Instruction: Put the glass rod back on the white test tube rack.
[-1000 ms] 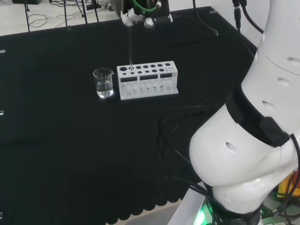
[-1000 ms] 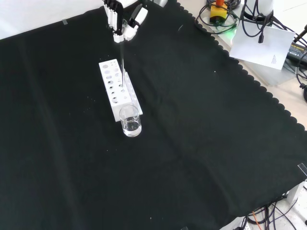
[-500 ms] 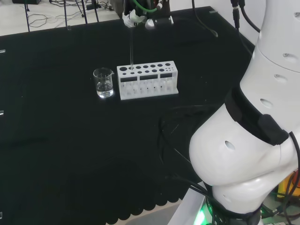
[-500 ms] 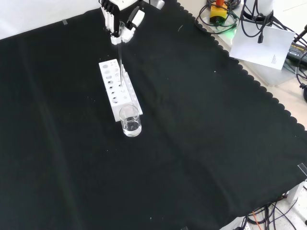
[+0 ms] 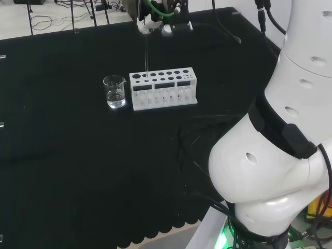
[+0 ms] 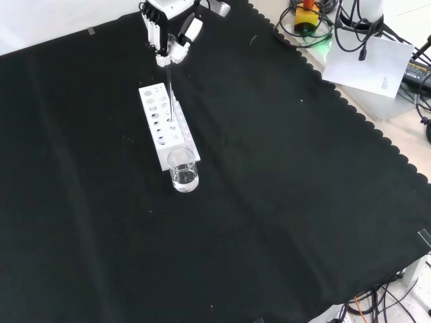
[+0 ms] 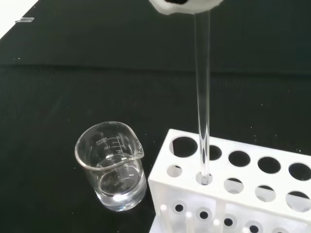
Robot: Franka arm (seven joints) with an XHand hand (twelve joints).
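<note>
The hand [image 6: 168,42] pinches the top of the glass rod [image 7: 203,97], which hangs upright straight below it — its lower tip sits in a hole of the white test tube rack [image 5: 164,89]. Just beside that rack end stands a glass beaker [image 7: 112,166] holding clear liquid.

The robot hand [image 6: 168,37] sits at the front view's top left, fingers [image 6: 160,47] pointing down and pinched together; white arm links [image 5: 275,155] occupy the head view's right.

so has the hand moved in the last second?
Yes. In the front view the hand has lowered slightly toward the white rack, which stays put; the glass rod stands in a hole.
</note>
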